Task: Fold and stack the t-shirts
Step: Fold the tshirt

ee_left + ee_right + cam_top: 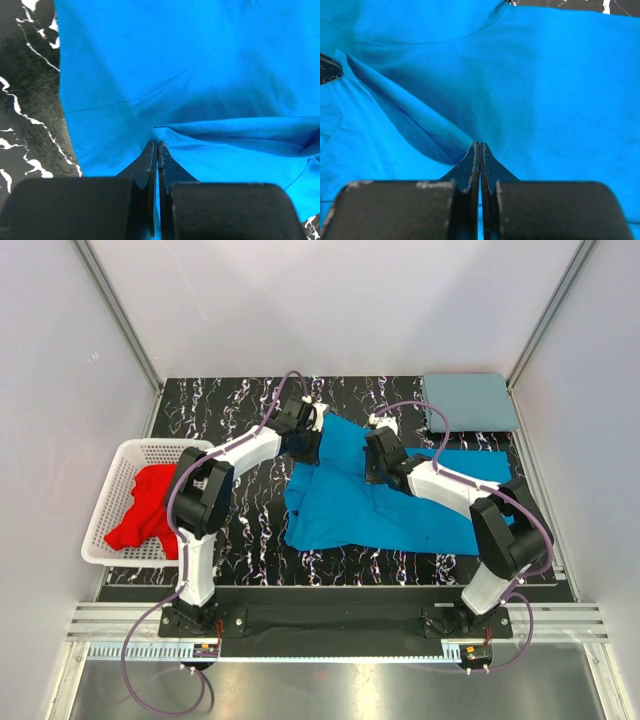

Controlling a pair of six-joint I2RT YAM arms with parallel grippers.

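The bright blue t-shirt (345,495) lies spread and partly lifted in the middle of the black marbled mat. My left gripper (306,445) is shut on its far left edge; the left wrist view shows the jaws (157,143) pinching a fold of blue cloth (190,75). My right gripper (378,468) is shut on the shirt's far middle; the right wrist view shows its jaws (479,145) closed on blue cloth (560,100). A folded grey-blue t-shirt (468,402) lies at the far right corner. Red t-shirts (145,505) sit in the basket.
A white lattice basket (110,490) stands at the left edge of the mat (230,410). White walls and metal frame posts enclose the table. Cables trail from both arms over the mat.
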